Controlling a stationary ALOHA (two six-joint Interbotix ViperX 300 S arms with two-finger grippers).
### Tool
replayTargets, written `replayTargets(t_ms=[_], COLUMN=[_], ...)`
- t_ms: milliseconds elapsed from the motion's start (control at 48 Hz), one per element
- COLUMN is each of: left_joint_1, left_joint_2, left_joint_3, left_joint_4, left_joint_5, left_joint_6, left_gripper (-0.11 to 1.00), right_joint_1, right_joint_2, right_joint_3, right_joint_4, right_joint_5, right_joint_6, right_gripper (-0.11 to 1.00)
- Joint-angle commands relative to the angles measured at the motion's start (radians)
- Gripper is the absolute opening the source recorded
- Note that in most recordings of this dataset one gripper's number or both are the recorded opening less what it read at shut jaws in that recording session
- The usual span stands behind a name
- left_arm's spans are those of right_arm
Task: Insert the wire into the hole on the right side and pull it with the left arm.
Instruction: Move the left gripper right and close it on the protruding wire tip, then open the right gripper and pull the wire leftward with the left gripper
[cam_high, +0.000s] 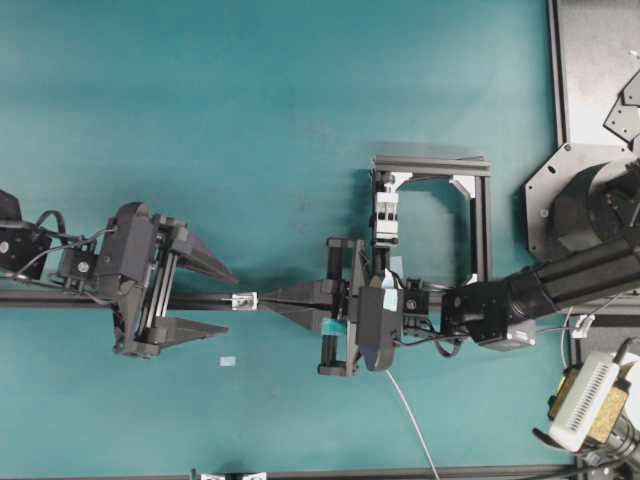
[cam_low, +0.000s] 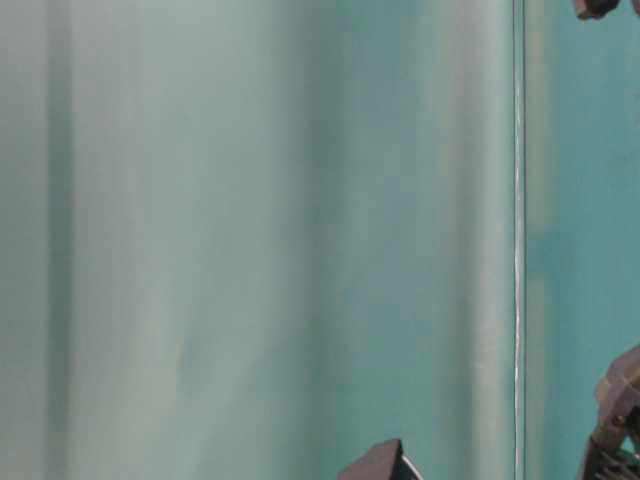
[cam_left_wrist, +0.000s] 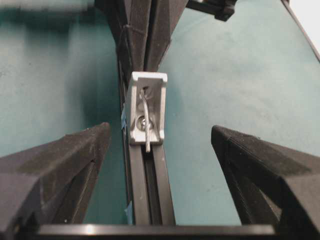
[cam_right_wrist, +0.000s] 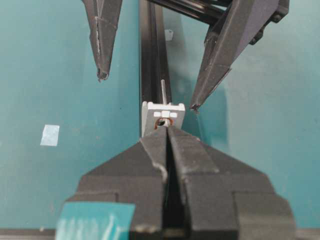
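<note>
A small silvery fitting (cam_high: 244, 300) sits on a black rail (cam_high: 190, 300); the hole (cam_right_wrist: 164, 121) is in its face. My right gripper (cam_high: 262, 300), with teal tape, is shut on the wire, its tips (cam_right_wrist: 167, 130) pressed against the hole. The wire (cam_left_wrist: 147, 135) passes through the fitting (cam_left_wrist: 146, 107) and its short end (cam_right_wrist: 163, 89) sticks out on the left side. The rest of the wire (cam_high: 412, 425) trails behind the right arm. My left gripper (cam_left_wrist: 160, 132) is open, its fingers (cam_right_wrist: 102, 74) either side of the rail, the wire end between them, untouched.
A black frame stand (cam_high: 480, 215) rises behind the right wrist. A pale tape scrap (cam_high: 228, 361) lies on the teal table. Metal plates (cam_high: 600, 60) and a white device (cam_high: 585, 400) sit at the right edge. The table-level view is blurred.
</note>
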Motion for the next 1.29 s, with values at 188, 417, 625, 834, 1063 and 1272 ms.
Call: replayTargets(t_ms=[188,417,625,834,1063,1272], left_joint_1=[-0.011,-0.011,-0.011,-0.011,-0.011,-0.009], left_joint_2=[-0.025,-0.025,-0.025,-0.025,-0.044,-0.067], left_joint_3=[-0.021,-0.029,-0.032,-0.035,-0.029,-0.023], left_joint_4=[-0.002,-0.002,-0.002,0.0,0.0,0.003], left_joint_5=[-0.005,0.017,0.049,0.067,0.086,0.12], left_joint_6=[0.0,0.002,0.006,0.006,0.008,0.011], left_gripper=[0.6,0.21,-0.08,-0.1,-0.1,-0.1], right_joint_1=[-0.006,-0.006,-0.009,-0.011,-0.012,-0.012], right_joint_2=[-0.014,-0.014,-0.014,-0.014,-0.015,-0.02], right_joint_3=[-0.008,-0.009,-0.009,-0.014,-0.017,-0.015], right_joint_4=[-0.002,-0.002,-0.002,-0.002,-0.002,0.002], right_joint_5=[0.0,0.0,0.0,0.0,-0.002,0.0], right_joint_6=[0.0,0.0,0.0,0.0,0.0,-0.002], right_gripper=[0.02,0.02,0.02,0.02,0.02,0.02])
